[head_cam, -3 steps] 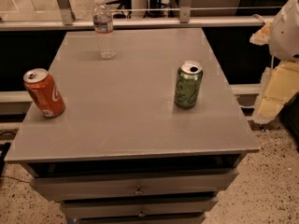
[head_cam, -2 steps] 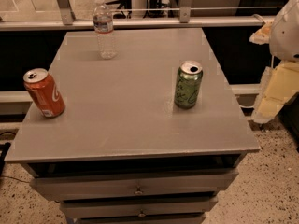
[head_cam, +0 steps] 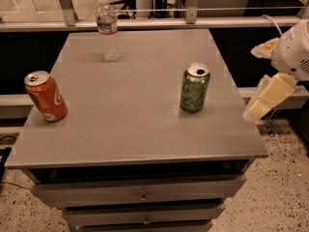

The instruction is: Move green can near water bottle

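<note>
Drawers: nearest, under the counter's front edge, below and left of the green can; no part in the job.
Counter: flat grey top carrying all three containers.
Red can: upright, well left of the green can and slightly nearer; off the likely route, so probably no bother.
End effector: off the counter's right edge, right of the green can and apart from it; grasping nothing, fully open. Likely moving in from the side for a reach.
Green can: upright, right of centre, untouched, top tab showing; standing free with room on every side, so easy to approach from the right.
Water bottle: upright, far beyond the green can and to its left, near the back edge; well apart, task not yet done.
Path: bare counter between green can and bottle, nothing in the way; tall, slim bottle probably easy to tip if crowded.
Rail: behind the bottle, farthest from the green can; limits overshoot room.
</note>
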Action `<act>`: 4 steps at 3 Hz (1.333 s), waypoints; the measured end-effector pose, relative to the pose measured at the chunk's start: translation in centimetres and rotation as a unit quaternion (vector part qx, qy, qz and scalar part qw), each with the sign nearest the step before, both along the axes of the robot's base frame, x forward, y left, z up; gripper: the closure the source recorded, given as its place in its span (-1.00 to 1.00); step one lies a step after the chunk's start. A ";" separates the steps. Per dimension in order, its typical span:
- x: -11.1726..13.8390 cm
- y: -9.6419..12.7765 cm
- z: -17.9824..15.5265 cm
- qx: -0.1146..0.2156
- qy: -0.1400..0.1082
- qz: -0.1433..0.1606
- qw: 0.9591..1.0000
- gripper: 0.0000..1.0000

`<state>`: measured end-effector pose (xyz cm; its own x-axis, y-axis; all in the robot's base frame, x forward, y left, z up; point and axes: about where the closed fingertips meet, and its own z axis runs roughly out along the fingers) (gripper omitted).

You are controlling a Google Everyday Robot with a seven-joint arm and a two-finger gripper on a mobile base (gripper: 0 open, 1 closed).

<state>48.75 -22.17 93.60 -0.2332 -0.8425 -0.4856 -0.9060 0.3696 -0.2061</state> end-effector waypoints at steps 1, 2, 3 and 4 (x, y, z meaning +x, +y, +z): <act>3.0 2.7 -2.9 0.114 -0.005 0.000 0.993 -1.00; 4.7 5.5 -4.1 0.189 -0.019 0.011 0.982 -1.00; 6.2 8.0 -4.9 0.243 -0.031 0.025 0.969 -1.00; 7.0 9.6 -5.6 0.285 -0.037 0.028 0.957 -1.00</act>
<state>55.80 -12.59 87.97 -0.1438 -0.4461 -0.8834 -0.9182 0.3931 -0.0490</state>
